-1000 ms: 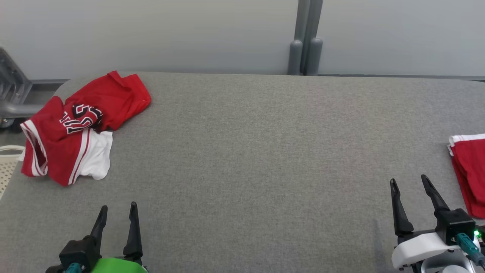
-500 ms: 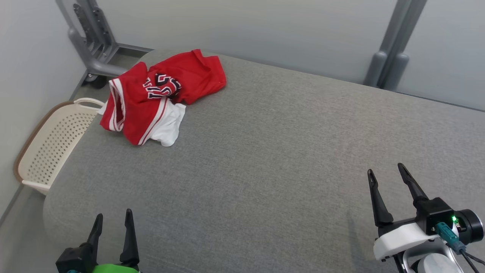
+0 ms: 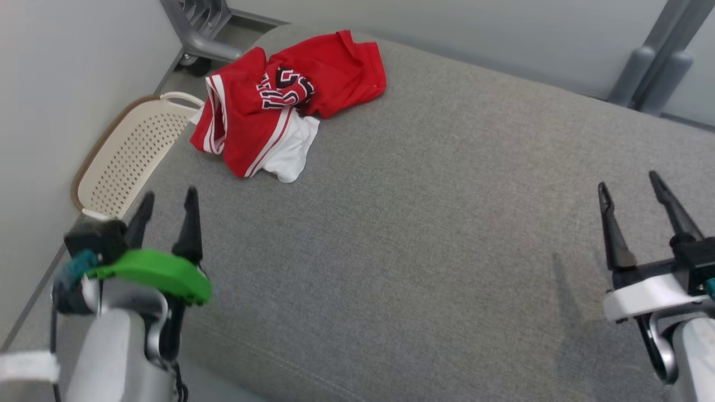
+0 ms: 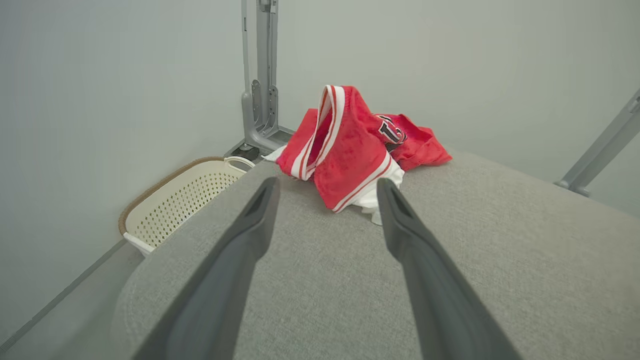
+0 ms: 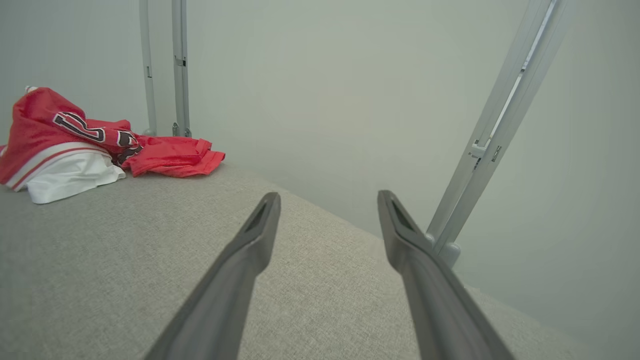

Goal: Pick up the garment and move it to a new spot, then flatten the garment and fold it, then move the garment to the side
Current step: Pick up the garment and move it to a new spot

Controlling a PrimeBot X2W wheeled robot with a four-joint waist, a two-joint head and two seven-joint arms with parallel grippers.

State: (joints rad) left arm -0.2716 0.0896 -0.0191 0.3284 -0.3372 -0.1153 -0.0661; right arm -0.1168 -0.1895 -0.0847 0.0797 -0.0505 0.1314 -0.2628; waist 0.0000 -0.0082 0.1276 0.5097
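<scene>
A crumpled red garment (image 3: 279,106) with white trim, a white patch and black-and-white lettering lies near the far left corner of the grey padded table (image 3: 424,223). The left wrist view has the garment (image 4: 350,145) just beyond the fingertips, and the right wrist view has the garment (image 5: 75,140) far off at the left. My left gripper (image 3: 167,198) hovers open near the table's left edge, short of the garment, with nothing between its fingers. My right gripper (image 3: 628,181) stands open over the right side of the table, far from the garment and empty.
A cream perforated basket (image 3: 128,156) sits on the floor beside the table's left edge, against a pale wall. A grey metal stand base (image 3: 195,33) is behind the far left corner. Grey posts (image 3: 653,61) rise behind the table at the far right.
The head camera has turned left, so the garment now sits higher and nearer the centre and the basket has come into view. My left arm has risen and reached forward toward the garment. Both grippers stay open.
</scene>
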